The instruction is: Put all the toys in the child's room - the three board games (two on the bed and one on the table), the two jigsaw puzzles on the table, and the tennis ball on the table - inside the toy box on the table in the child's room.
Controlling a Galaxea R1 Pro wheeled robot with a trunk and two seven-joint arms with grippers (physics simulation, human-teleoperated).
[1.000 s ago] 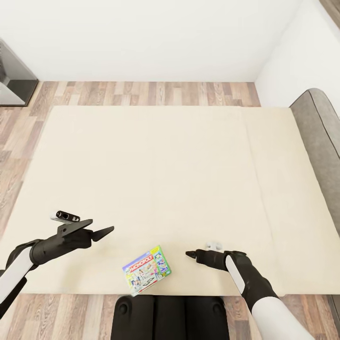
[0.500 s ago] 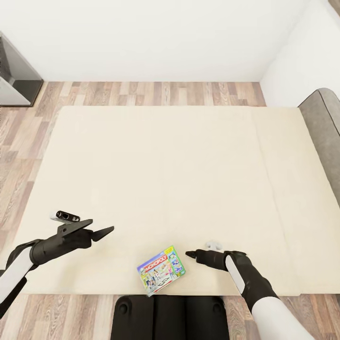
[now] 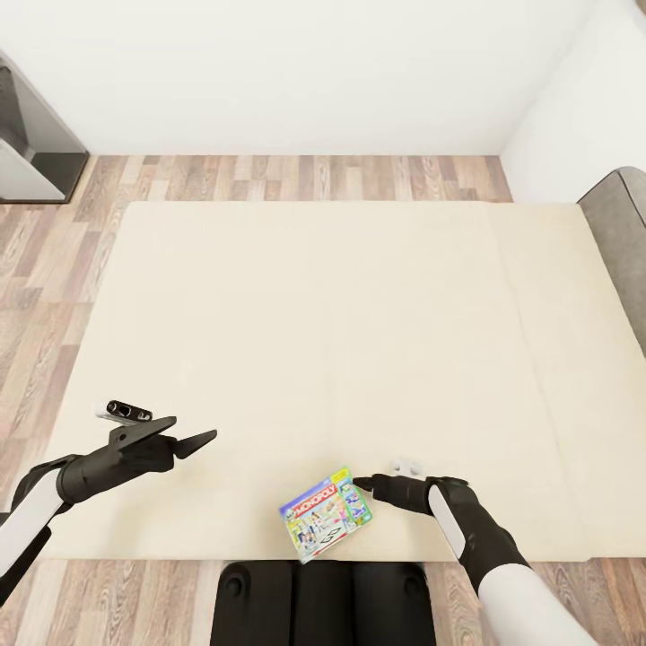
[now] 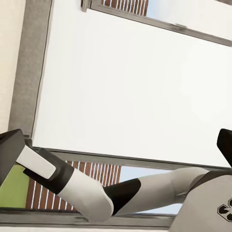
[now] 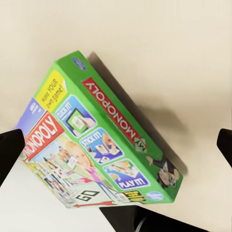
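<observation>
A Monopoly board game (image 3: pixel 325 525) lies flat on the cream bed (image 3: pixel 341 314), close to the mattress's near edge. Its green side and printed lid face the right wrist camera (image 5: pixel 96 140). My right gripper (image 3: pixel 363 486) hovers just right of the box at its upper corner, open, with the fingertips (image 5: pixel 9 147) spread narrower than the box. Further left, my left gripper (image 3: pixel 193 429) hangs open over bare mattress with nothing between its fingers. The toy box, the table and the other toys are out of view.
Wood floor (image 3: pixel 296 175) runs beyond the bed to a white wall. A dark cabinet (image 3: pixel 27 152) stands at the far left and a grey padded headboard (image 3: pixel 624 215) at the right. My base (image 3: pixel 318 601) sits against the bed's near edge.
The whole picture has shifted right, so the camera has moved. The bed and Monopoly box now sit further right in view, the box right beside my right gripper. Both arms keep their pose.
</observation>
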